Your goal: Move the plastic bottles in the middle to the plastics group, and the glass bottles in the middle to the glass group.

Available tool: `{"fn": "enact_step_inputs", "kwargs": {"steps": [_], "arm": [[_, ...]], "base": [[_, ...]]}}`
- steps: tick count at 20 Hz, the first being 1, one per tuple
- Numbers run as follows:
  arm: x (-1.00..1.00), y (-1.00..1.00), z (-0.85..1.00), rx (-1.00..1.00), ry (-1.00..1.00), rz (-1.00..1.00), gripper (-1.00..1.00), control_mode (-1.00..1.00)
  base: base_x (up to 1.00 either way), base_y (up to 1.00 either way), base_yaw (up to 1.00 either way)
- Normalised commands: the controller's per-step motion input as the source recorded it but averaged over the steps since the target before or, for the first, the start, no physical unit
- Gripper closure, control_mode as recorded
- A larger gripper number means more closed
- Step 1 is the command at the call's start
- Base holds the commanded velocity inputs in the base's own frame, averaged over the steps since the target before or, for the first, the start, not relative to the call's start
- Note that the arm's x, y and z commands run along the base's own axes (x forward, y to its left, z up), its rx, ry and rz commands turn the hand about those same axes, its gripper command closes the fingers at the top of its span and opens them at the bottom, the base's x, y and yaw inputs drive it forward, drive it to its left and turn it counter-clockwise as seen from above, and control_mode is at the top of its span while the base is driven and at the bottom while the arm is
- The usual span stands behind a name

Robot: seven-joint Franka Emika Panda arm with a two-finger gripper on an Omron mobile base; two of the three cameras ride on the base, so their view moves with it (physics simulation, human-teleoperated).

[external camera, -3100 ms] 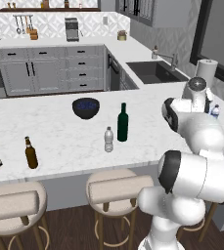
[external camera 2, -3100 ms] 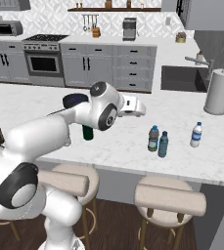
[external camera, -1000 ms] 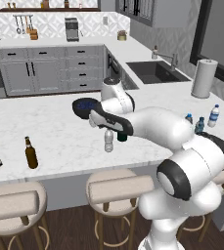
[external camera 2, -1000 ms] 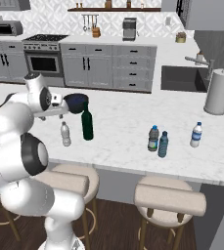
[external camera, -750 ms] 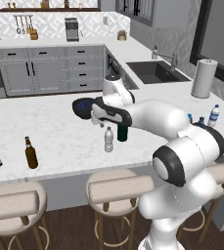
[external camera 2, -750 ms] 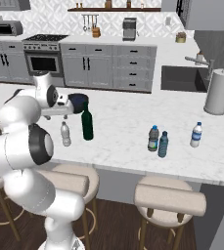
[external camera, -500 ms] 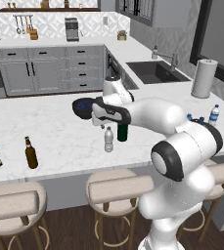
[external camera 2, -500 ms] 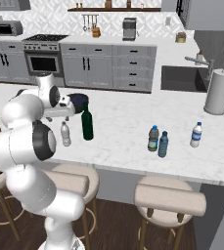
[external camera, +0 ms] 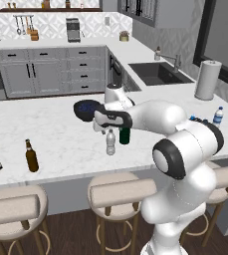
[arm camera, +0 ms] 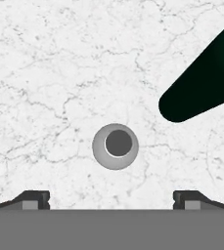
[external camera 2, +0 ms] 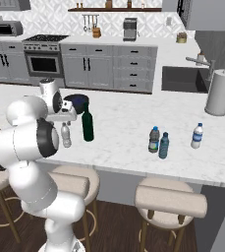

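Gripper (arm camera: pixel 111 199) wide open above plastic bottle (arm camera: pixel 115 146), beside green bottle (arm camera: pixel 201 83)

We're looking at a white marble table (external camera: pixel 56 139). Taking the green wine bottle (external camera 2: pixel 87 126) as landmark: a small clear bottle (external camera: pixel 110 142) stands just beside it, a dark bowl (external camera: pixel 85 108) behind it, a brown beer bottle (external camera: pixel 31 156) well off left, three water bottles (external camera 2: pixel 158 142) off right, a paper towel roll (external camera 2: pixel 220 92) beyond.

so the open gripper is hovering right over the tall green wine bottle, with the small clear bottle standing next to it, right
Not quite. The hand view shows the open gripper above the small clear bottle, its cap centred between the fingertips. The tall green wine bottle is what stands next to it, off to one side.
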Motion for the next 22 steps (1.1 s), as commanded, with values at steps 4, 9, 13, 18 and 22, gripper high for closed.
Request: {"fn": "enact_step_inputs", "kwargs": {"steps": [4,9,13,18,22], "arm": [[0.09,0.0,-0.09,0.09,-0.01,-0.01,-1.0,-1.0],[0.0,0.0,-0.1,0.04,-0.02,0.0,-1.0,-1.0],[-0.36,-0.04,0.0,0.0,-0.04,0.0,-1.0,-1.0],[-0.21,-0.07,-0.2,0.0,-0.09,0.0,-1.0,-1.0],[0.15,0.0,-0.18,0.0,-0.05,-0.01,-1.0,-1.0]], "base": [[0.0,0.0,0.0],[0.0,0.0,0.0],[0.0,0.0,0.0],[0.0,0.0,0.0],[0.0,0.0,0.0]]}}
